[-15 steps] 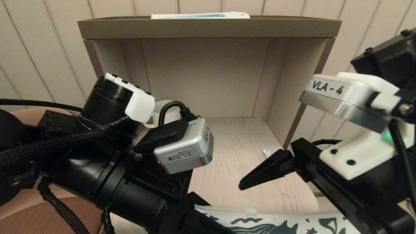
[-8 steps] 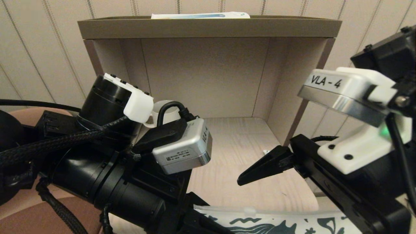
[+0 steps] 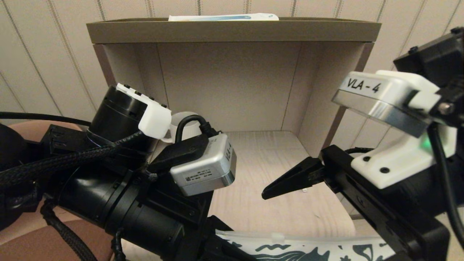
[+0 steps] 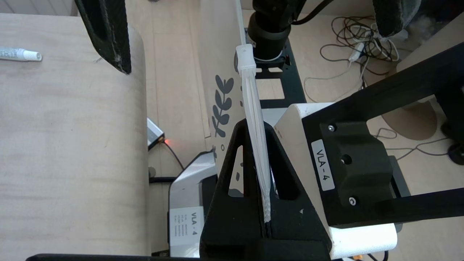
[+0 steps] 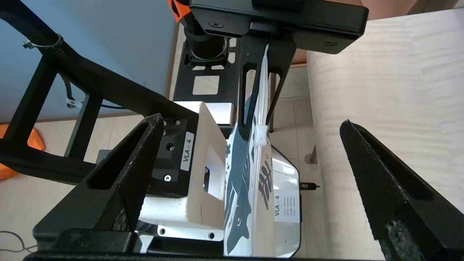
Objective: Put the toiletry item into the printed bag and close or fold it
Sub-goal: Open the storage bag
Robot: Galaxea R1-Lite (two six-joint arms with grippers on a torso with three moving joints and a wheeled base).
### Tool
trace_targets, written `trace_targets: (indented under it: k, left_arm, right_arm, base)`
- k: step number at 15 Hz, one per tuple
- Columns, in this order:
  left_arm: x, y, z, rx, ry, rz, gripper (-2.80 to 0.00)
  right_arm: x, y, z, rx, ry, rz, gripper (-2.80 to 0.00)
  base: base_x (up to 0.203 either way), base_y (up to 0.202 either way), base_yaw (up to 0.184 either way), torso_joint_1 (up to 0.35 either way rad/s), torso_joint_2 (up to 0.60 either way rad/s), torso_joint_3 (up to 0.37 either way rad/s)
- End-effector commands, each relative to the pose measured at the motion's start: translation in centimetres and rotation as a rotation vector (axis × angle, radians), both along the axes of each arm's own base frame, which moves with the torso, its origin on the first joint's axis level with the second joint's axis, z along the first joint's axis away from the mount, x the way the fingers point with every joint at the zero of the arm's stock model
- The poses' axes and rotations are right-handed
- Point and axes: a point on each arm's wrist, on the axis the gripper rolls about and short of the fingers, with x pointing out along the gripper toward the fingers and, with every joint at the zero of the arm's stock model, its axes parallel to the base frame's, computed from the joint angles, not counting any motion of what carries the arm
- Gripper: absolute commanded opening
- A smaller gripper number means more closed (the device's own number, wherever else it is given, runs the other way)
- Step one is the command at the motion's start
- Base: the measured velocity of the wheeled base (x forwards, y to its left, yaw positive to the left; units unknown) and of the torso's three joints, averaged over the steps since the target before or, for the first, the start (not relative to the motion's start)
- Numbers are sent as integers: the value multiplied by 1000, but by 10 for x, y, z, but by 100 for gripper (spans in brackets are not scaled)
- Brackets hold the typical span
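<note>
Along the frame's bottom edge my left end effector (image 4: 262,174) pinches one printed bag (image 3: 308,248); my right end effector (image 5: 250,181), gaping empty, has crept leftward.

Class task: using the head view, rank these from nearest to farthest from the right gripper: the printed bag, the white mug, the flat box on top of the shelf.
1. printed bag, just below the right gripper.
2. white mug, to its left, behind the left arm.
3. flat box, on the shelf top.
</note>
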Motion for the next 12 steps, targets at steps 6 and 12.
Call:
trace_targets:
  k: [6, 12]
  left_arm:
    - [2, -1, -1, 1, 1, -1, -280]
    - [4, -1, -2, 4, 5, 6, -280]
  right_arm:
    - [0, 0, -1, -9, 6, 0, 0]
    - [2, -1, -2, -37, -2, -28, 0]
  base:
    - [0, 0, 0, 0, 0, 0]
    - [0, 0, 0, 0, 0, 0]
